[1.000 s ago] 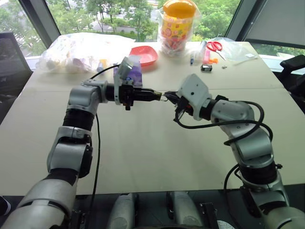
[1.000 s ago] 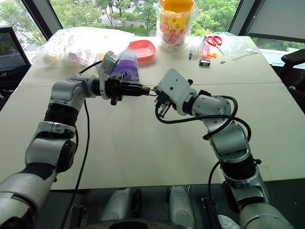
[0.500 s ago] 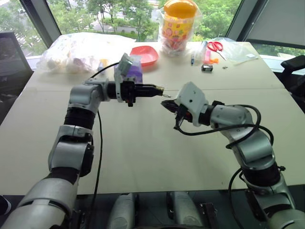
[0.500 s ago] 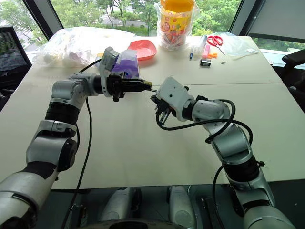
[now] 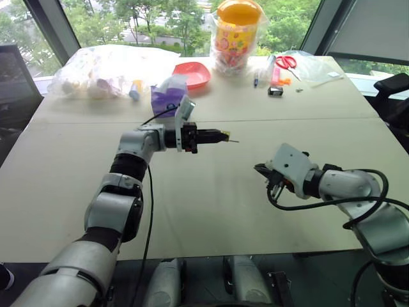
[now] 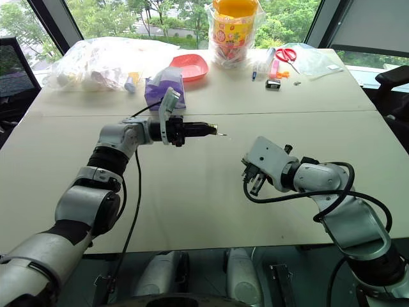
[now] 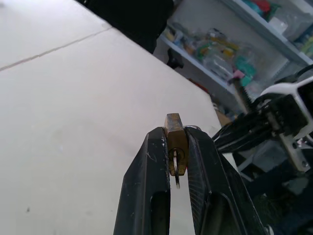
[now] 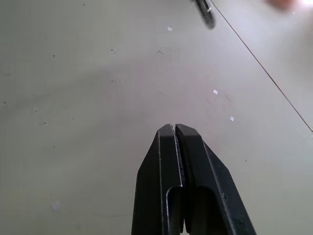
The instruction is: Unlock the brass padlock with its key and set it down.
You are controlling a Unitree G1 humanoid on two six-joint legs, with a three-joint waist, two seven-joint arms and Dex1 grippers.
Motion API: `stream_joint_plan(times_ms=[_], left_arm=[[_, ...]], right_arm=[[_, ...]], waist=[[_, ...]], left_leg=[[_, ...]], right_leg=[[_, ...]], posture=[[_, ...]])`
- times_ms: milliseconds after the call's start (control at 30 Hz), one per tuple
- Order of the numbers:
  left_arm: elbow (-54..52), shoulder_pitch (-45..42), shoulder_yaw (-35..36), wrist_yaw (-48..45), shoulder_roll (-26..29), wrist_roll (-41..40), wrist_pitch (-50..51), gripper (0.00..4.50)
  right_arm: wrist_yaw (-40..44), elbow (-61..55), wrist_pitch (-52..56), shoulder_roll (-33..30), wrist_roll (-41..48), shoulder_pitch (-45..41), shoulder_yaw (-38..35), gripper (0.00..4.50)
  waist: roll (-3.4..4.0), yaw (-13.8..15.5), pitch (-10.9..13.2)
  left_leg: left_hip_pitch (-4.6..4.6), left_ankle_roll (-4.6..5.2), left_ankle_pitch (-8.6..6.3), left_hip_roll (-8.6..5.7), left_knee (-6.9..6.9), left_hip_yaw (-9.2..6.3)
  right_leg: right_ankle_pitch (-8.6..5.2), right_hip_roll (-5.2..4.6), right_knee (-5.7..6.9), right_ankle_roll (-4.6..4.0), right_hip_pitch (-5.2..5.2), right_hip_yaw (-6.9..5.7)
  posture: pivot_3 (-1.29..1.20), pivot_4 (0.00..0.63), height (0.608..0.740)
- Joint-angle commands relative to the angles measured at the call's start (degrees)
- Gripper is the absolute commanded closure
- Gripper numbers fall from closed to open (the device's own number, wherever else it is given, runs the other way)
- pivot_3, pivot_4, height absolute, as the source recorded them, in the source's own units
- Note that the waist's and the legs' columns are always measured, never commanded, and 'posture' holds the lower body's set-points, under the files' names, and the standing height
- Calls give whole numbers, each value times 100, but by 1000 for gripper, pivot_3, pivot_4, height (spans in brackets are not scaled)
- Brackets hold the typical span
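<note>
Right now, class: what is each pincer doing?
Left pincer: closed on the brass padlock, key in it.
Right pincer: closed, holding nothing.

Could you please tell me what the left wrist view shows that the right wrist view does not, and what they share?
The left wrist view shows the brass padlock clamped between the left gripper fingers, a small silvery piece, probably the key, at its keyhole face, and shelves beyond the table edge. The right wrist view shows the right gripper shut on nothing. Both show the pale table with its seam line.
</note>
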Motion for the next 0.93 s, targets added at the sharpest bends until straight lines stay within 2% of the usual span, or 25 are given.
stream_joint_plan(times_ms=[33,267,333,533,633,733,833,933], left_arm=[[337,-28,-37,248,-143,228,-247,4500],[1200,-58,108,838,-475,451,-511,4500],[1294,-73,111,847,-498,505,-537,3478],[1333,-59,120,798,-353,607,-569,1268],[1023,58,93,728,-109,673,-725,1268],[276,336,53,479,233,651,-823,1268],[-1047,868,62,312,637,480,-658,1268],[-2231,1383,227,543,942,280,-338,1268]], right_arm=[[-120,-271,3,-45,30,-100,-105,4477],[-28,-378,-30,-373,39,-169,-85,4477],[0,-405,-66,-479,44,-151,-67,4500],[7,-386,-106,-574,75,-74,-79,4500],[27,-384,-125,-633,81,11,-123,4500],[37,-410,-140,-688,106,143,-217,4500],[18,-412,-171,-662,151,319,-315,4500],[-54,-321,-280,-562,163,501,-414,4500]], waist=[[0,7,0],[-1,26,0],[-1,24,0],[-2,20,-1],[-2,-1,-1],[-1,-30,-1],[-1,1,-1],[-1,29,-1]], left_leg=[[-1,0,0,-1,0,0],[-7,1,0,-14,0,1],[-8,1,-1,-14,0,1],[-4,0,0,-11,0,0],[1,0,0,-10,2,1],[3,0,0,-2,1,3],[1,0,0,4,-3,1],[-1,-1,0,-2,-2,1]], right_leg=[[0,-1,-1,0,0,1],[0,-20,-7,1,0,2],[0,-20,-7,1,0,1],[0,-18,-6,-1,1,0],[-1,-18,-6,-3,6,1],[0,-11,-5,-2,4,2],[0,-8,-1,-2,-1,1],[0,-22,0,-4,0,1]], posture=[[0,150,740],[0,150,740],[0,150,740],[0,150,740],[0,150,740],[0,150,740],[0,150,740],[0,150,740]])
